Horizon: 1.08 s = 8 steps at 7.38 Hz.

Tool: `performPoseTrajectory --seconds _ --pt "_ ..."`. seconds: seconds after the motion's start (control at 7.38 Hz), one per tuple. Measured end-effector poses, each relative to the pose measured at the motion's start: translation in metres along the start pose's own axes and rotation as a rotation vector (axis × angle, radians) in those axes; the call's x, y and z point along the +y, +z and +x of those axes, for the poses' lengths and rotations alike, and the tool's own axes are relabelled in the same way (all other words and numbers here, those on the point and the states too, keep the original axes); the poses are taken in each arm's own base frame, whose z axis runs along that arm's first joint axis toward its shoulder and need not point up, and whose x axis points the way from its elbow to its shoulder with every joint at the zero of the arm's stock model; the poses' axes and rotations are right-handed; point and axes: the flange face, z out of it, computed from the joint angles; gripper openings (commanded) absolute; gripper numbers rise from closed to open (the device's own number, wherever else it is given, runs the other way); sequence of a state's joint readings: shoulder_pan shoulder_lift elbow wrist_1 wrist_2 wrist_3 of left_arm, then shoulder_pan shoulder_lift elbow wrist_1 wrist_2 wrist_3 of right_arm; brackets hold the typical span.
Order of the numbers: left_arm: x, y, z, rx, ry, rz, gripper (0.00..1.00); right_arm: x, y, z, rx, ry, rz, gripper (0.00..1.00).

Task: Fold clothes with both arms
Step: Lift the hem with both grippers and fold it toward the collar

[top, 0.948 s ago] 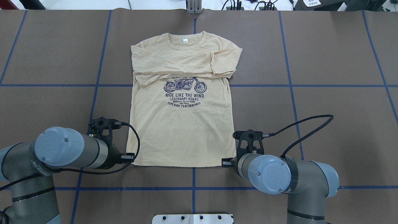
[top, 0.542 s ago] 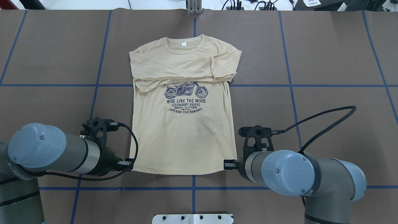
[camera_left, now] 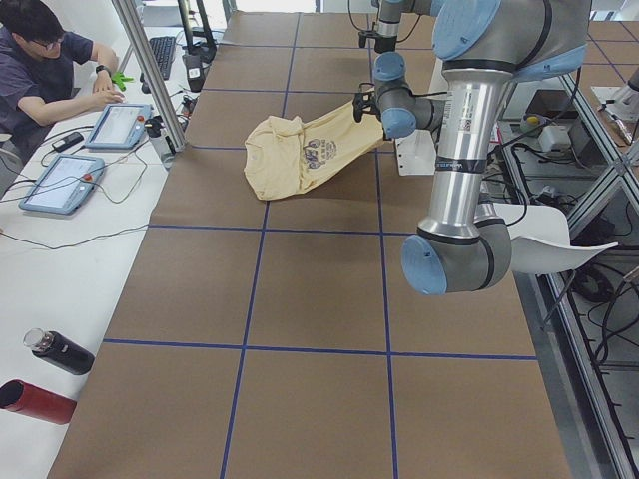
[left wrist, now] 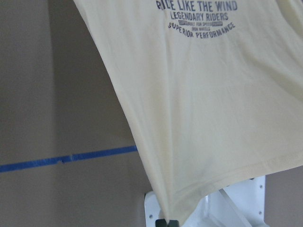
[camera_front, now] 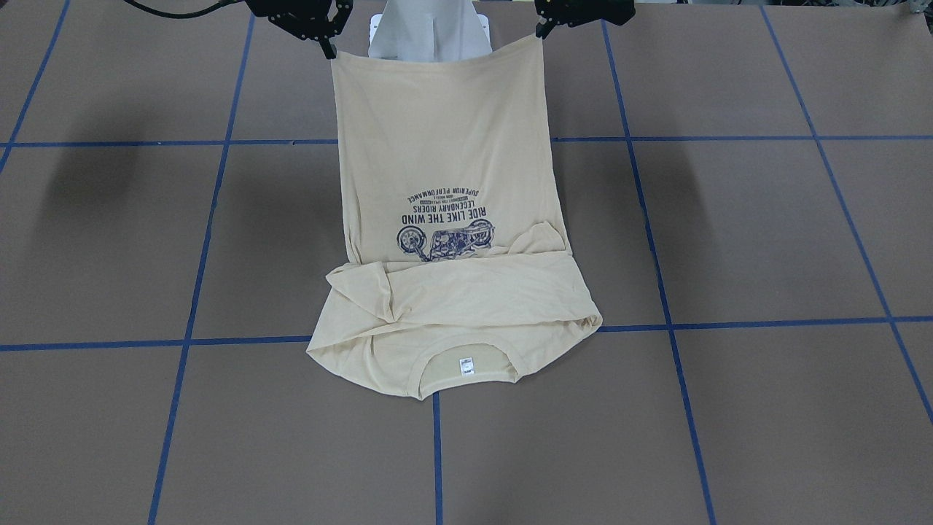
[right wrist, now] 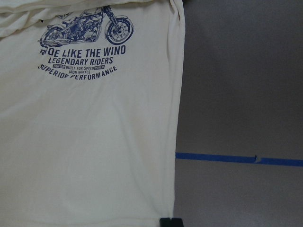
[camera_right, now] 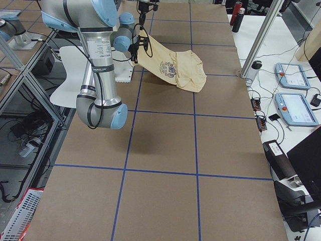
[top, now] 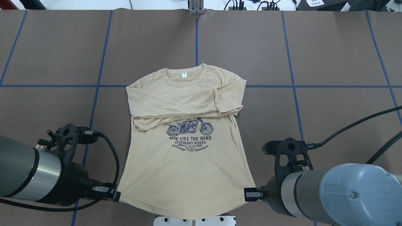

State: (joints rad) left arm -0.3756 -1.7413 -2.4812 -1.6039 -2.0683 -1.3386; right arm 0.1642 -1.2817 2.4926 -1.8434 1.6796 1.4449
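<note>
The cream-yellow shirt (top: 185,169) has both long sleeves folded across its chest above the navy motorcycle print (top: 189,127). Its collar end (camera_front: 452,364) rests on the brown table, while the hem is lifted and stretched between the arms near the robot's base. My left gripper (top: 115,196) is shut on the hem's left corner; in the front-facing view it is at the top right (camera_front: 542,32). My right gripper (top: 248,194) is shut on the other hem corner, at that view's top left (camera_front: 328,48). Each wrist view shows the shirt (left wrist: 203,118) (right wrist: 94,142) sloping away from a pinched corner.
The white pedestal base (top: 194,220) sits just under the raised hem. Blue tape lines (top: 314,86) grid the table. A person (camera_left: 45,60) sits at a side table with tablets (camera_left: 60,182); bottles (camera_left: 45,374) lie on it near the camera.
Both grippers have drawn back toward the robot's base and risen with the hem corners. The whole shirt has slid toward the robot, its collar now on the near tape line.
</note>
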Motion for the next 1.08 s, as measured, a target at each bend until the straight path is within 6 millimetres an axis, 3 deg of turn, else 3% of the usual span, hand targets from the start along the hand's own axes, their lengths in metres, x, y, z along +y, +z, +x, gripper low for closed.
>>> performPoseTrajectory --seconds 0.27,0.41,0.68,0.81,1.08 --pt "-0.004 0.004 0.001 -0.019 -0.012 -0.002 0.0 -0.003 0.001 -0.002 0.014 0.004 0.005 0.0" --pt "-0.023 0.017 0.001 -0.046 -0.03 0.032 0.0 -0.02 0.012 -0.007 0.035 0.023 0.034 0.0" --pt "-0.087 0.043 0.002 -0.113 -0.078 0.163 0.0 -0.075 0.041 -0.011 0.081 0.052 0.115 0.0" --pt "-0.115 0.044 -0.001 -0.142 -0.098 0.234 0.0 -0.107 0.053 -0.006 0.083 0.063 0.161 0.0" --pt "-0.161 0.017 -0.011 -0.162 -0.141 0.356 0.0 -0.169 0.056 0.011 0.089 0.088 0.246 0.0"
